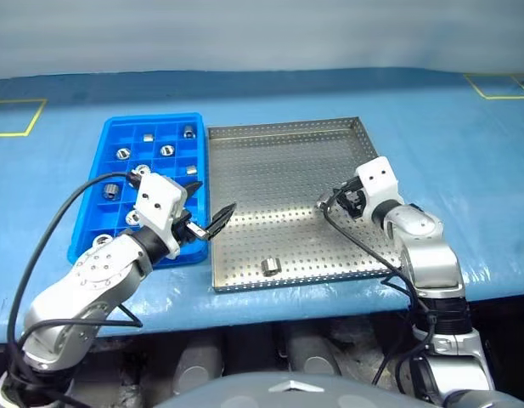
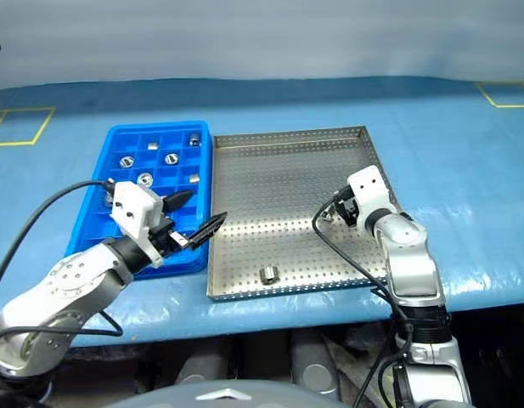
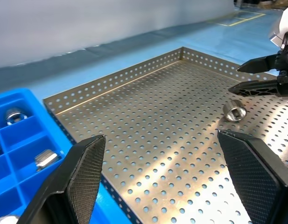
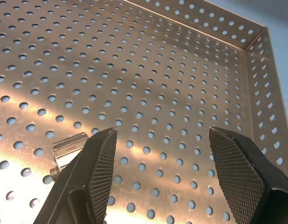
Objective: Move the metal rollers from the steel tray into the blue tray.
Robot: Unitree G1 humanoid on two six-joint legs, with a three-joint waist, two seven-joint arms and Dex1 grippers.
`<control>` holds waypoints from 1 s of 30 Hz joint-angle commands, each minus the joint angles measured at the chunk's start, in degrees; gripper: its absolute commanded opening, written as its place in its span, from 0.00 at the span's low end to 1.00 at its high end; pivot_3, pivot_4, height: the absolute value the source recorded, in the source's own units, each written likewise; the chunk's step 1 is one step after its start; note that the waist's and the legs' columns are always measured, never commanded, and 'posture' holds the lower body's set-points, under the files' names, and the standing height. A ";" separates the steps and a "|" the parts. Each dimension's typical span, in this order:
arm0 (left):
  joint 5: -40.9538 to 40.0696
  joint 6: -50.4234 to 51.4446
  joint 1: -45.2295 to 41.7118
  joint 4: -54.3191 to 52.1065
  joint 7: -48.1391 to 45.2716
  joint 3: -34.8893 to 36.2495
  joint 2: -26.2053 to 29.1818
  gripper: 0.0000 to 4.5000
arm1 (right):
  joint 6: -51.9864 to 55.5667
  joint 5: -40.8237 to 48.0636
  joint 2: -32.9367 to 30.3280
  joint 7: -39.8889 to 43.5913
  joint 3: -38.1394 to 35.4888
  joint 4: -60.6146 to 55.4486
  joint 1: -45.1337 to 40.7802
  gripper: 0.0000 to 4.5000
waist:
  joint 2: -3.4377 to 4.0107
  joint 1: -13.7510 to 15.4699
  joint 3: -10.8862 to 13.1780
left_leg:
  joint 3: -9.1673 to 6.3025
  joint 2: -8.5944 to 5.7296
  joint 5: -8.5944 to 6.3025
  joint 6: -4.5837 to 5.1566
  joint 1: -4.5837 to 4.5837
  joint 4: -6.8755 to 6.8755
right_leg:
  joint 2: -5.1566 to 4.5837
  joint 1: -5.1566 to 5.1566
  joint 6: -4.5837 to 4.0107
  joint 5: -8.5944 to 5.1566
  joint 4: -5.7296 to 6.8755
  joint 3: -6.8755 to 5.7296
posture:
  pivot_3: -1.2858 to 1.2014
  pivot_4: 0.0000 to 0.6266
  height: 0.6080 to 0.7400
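Metal rollers fill blue tray compartments; another faces right pincer.

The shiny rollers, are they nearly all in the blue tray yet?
Nearly. Several rollers already sit in the blue tray. The left gripper and the right gripper are both open and hold nothing. One roller lies near the front edge of the steel tray, and another sits by the right gripper. Those two look like all that is left to move.
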 commanded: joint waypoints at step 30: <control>5.23 3.05 0.53 -1.26 -4.06 2.04 -3.29 0.93 | -0.22 12.78 4.47 -3.08 -0.45 5.49 0.97 0.69 | -0.04 -0.12 -0.02 | 0.47 0.01 -0.15 0.31 -0.01 0.14 | -0.08 -0.14 0.28 0.17 -0.04 0.54 | 0.46 0.24 1.00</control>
